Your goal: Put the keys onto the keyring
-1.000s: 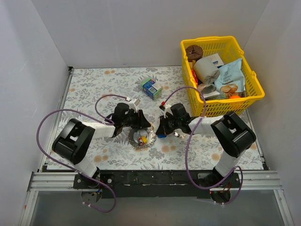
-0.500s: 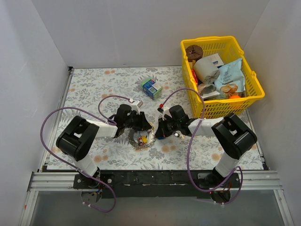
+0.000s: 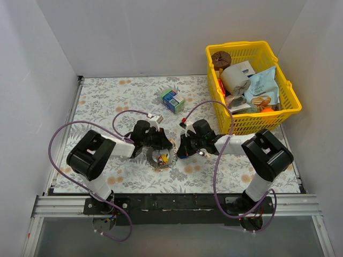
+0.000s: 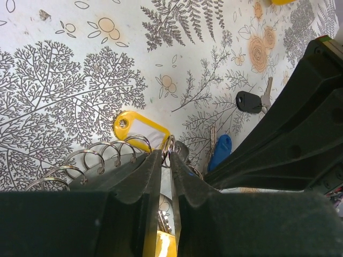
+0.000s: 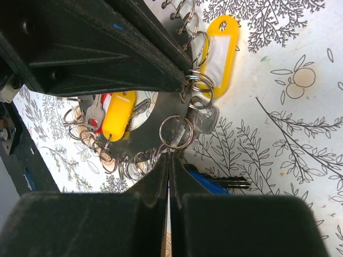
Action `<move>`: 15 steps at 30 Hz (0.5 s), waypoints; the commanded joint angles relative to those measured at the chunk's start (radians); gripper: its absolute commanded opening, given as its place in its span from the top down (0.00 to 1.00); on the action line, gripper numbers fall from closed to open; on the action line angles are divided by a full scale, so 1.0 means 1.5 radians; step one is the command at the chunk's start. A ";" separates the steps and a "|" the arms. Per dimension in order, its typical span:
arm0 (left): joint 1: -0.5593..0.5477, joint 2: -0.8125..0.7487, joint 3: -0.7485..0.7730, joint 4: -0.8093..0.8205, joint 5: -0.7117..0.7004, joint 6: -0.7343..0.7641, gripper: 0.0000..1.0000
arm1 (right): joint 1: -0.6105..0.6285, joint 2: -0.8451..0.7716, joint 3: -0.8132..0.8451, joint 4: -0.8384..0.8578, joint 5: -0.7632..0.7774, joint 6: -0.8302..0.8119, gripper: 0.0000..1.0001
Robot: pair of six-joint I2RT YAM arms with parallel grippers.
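Left gripper [image 4: 167,156] has drawn its jaws nearly together over the last second, and they now nip 1 small wire loop [image 4: 169,144] on the rim of the flat grey metal keyring [image 3: 153,159]. The keyring lies on the floral-patterned table [image 3: 102,101] close to its near edge, about mid-width. Right gripper [image 5: 170,160] stays fully closed, its tips meeting another loop; whether it pinches that loop I cannot tell.

By my reading the ring is now being steadied, so threading can begin. Of the small metal keys with coloured heads [image 5: 118,115], the yellow and the red one [image 5: 105,101] sit in the ring's hole. The blue one [image 5: 206,181] lies just beside the right fingers and the black one [image 4: 249,101] lies apart.

The 2 grippers stand almost tip to tip, leaving little room between them. Open table lies toward the left edge, while the yellow plastic basket [image 3: 252,123] at the far right corner crowds the right arm.
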 commanded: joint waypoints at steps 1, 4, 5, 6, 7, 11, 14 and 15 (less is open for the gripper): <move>-0.003 -0.015 -0.019 0.040 0.005 0.004 0.88 | 0.003 -0.028 -0.005 -0.013 0.002 0.003 0.99; -0.003 -0.025 -0.029 0.050 0.018 0.007 0.88 | -0.005 -0.034 -0.003 -0.012 0.010 0.005 0.99; -0.003 -0.029 -0.029 0.054 0.024 0.009 0.88 | -0.008 -0.038 -0.002 -0.011 0.012 0.006 0.99; -0.003 -0.030 -0.032 0.056 0.029 0.014 0.89 | -0.018 -0.041 -0.002 -0.008 0.014 0.006 0.99; -0.003 -0.031 -0.034 0.055 0.031 0.016 0.91 | -0.023 -0.046 -0.003 -0.005 0.014 0.007 0.99; -0.003 -0.034 -0.033 0.046 0.053 0.034 0.95 | -0.053 -0.069 -0.009 0.021 0.000 0.004 0.83; -0.003 -0.050 -0.039 0.043 0.071 0.050 0.96 | -0.079 -0.085 -0.016 0.044 -0.034 0.000 0.64; -0.003 -0.064 -0.040 0.038 0.075 0.054 0.96 | -0.087 -0.089 -0.019 0.057 -0.044 -0.003 0.59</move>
